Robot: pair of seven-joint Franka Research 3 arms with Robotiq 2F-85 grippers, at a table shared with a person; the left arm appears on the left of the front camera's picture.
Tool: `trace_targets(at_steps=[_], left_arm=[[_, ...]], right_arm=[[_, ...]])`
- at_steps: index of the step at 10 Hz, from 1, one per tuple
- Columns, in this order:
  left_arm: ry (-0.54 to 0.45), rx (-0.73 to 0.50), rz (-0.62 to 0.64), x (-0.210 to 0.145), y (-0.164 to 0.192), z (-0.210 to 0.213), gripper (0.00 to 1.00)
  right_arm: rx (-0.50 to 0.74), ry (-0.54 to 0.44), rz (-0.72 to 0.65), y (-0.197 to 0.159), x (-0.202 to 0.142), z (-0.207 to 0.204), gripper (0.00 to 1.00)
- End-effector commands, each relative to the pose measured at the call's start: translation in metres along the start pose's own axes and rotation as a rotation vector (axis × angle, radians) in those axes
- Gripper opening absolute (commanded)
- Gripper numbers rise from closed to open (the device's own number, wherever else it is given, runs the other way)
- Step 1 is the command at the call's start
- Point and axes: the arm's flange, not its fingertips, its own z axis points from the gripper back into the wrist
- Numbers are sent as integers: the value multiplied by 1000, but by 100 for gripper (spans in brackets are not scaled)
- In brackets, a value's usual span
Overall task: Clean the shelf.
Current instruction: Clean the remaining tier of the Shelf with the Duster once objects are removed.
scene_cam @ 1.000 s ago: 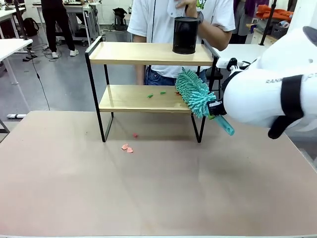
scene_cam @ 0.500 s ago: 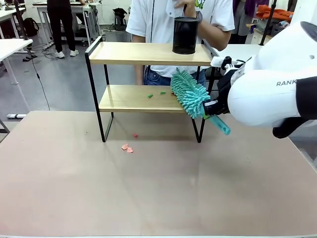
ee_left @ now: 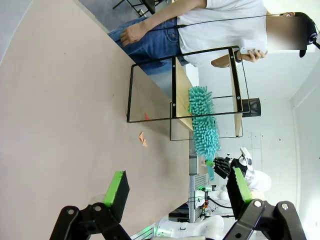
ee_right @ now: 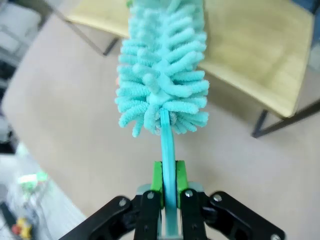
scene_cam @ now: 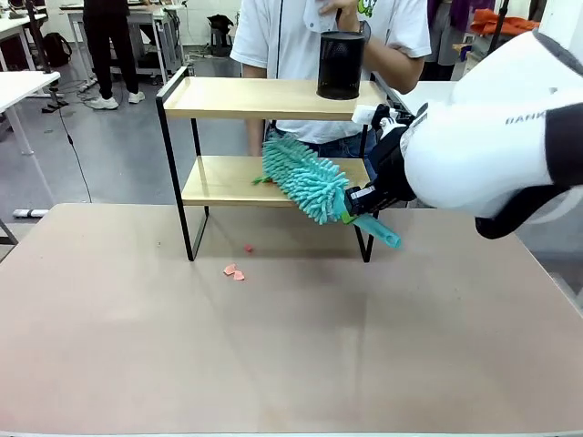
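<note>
Teal microfibre makes up the head of the duster (scene_cam: 305,187), which lies tilted across the front of the lower board of the shelf (scene_cam: 228,97). The fluffy head covers the middle and right of that board, and the thin handle slants down to the right, off its edge. The right claw (ee_right: 169,180) is clamped on that handle, its green pads pressed flat against both sides just below the head.

The shelf stands on the far part of the tan worktop (scene_cam: 273,355), its black metal legs resting on the surface. A person in a white shirt and jeans (scene_cam: 291,36) stands directly behind it. A black mesh cup (scene_cam: 341,65) sits upright on the right part of the top board.

Two pink paper scraps (scene_cam: 234,271) lie touching each other on the worktop in front of the shelf's left half. A smaller red bit (scene_cam: 248,248) lies just beyond them, nearer the shelf.

The left claw (ee_left: 177,186) hangs above the worktop, well apart from the shelf. Its pads are spread wide with nothing between them.
</note>
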Motion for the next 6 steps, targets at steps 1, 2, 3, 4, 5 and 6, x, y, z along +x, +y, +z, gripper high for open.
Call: trace_targets(at_steps=[1,2,3,4,5,6], left_arm=[[6,-10,-11,-1,-2,1,100],[6,-10,-11,-1,-2,1,100],[6,-10,-11,-1,-2,1,100],[6,-10,-11,-1,-2,1,100],[6,-10,-11,-1,-2,1,100],[6,-10,-11,-1,-2,1,100]], right_arm=[[202,119,195,-23,-6,12,12],[274,158,294,-25,-12,19,12],[366,198,364,-27,-19,23,12],[491,263,417,-31,-26,29,12],[523,299,428,-37,-32,33,12],[540,297,410,-43,-37,37,12]])
